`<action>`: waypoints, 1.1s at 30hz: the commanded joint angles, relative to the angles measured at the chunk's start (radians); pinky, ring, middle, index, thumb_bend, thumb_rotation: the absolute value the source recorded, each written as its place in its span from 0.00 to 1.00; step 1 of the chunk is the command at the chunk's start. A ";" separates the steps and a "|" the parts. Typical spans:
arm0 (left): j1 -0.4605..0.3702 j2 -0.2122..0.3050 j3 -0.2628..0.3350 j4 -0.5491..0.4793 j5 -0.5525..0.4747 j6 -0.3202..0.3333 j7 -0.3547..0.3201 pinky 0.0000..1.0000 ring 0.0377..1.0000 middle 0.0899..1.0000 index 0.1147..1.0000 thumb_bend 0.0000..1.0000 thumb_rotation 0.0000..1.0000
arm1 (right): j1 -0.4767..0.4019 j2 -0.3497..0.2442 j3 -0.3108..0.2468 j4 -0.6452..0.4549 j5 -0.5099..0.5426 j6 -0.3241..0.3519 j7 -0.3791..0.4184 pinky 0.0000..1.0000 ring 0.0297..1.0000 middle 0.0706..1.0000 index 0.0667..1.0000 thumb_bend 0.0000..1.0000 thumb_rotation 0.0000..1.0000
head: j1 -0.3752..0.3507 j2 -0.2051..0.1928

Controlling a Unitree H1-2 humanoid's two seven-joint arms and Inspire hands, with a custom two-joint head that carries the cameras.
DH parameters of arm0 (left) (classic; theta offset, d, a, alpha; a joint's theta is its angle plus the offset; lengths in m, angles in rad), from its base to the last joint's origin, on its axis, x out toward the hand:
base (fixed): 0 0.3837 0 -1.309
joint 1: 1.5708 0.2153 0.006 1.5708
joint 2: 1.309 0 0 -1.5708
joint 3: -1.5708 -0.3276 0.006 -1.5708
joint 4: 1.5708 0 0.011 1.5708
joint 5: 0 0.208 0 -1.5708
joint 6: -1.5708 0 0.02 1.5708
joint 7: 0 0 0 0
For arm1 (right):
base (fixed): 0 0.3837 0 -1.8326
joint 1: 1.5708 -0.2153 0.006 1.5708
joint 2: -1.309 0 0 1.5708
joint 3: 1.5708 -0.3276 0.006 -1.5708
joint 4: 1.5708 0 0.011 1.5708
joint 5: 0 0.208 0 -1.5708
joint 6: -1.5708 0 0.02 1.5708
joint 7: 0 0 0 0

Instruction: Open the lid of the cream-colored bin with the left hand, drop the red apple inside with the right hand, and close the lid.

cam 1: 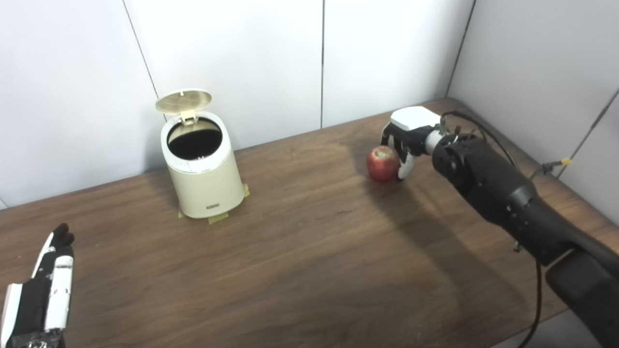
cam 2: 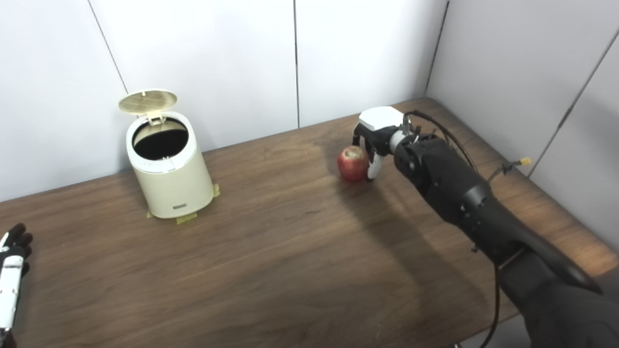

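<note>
Both head cameras looked down from the near edge across the table (cam 1: pixel 300 251) toward the far wall, set side by side. The right eye view sat slightly rightward, cutting off more of the near left. Both shared the bin (cam 2: pixel 167 164), apple (cam 1: pixel 383 163) and right arm.

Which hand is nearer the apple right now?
Right. The right hand is curled beside the apple; the left hand lies far off at the table's near left corner.

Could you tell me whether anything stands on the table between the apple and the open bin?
Nothing visible does. The apple sits by the right hand, and only bare table lies between it and the bin, whose lid stands open.
</note>
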 commanded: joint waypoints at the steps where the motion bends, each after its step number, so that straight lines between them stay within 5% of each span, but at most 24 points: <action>1: -0.036 -0.005 0.003 -0.030 0.005 -0.007 -0.004 1.00 1.00 0.97 0.99 0.21 1.00 | -0.019 -0.012 -0.025 -0.018 -0.001 -0.010 -0.061 0.39 0.45 0.43 0.47 0.53 0.00 | -0.001 0.001; 9: -0.037 -0.005 0.006 -0.026 0.005 -0.007 -0.006 1.00 1.00 0.96 0.99 0.23 0.99 | -0.006 0.004 -0.027 -0.015 0.025 -0.005 -0.074 0.47 0.51 0.46 0.44 0.53 0.00 | -0.002 0.004; 18: -0.041 -0.009 0.011 -0.026 0.002 -0.007 -0.007 1.00 0.99 0.96 0.99 0.22 0.97 | 0.010 0.012 -0.033 -0.033 0.044 -0.007 -0.093 0.33 0.40 0.38 0.49 0.53 0.00 | 0.000 0.009; 24: -0.042 -0.009 0.011 -0.024 0.006 -0.007 -0.011 1.00 0.99 0.96 0.99 0.23 0.96 | 0.008 0.021 -0.048 -0.025 0.072 -0.013 -0.109 0.47 0.50 0.46 0.44 0.53 0.00 | 0.004 0.009; 33: -0.047 0.003 0.004 -0.016 0.005 -0.008 -0.005 1.00 0.97 0.95 0.98 0.24 0.96 | 0.000 0.026 -0.059 -0.035 0.073 0.006 -0.116 0.45 0.39 0.47 0.45 0.52 0.00 | 0.006 0.007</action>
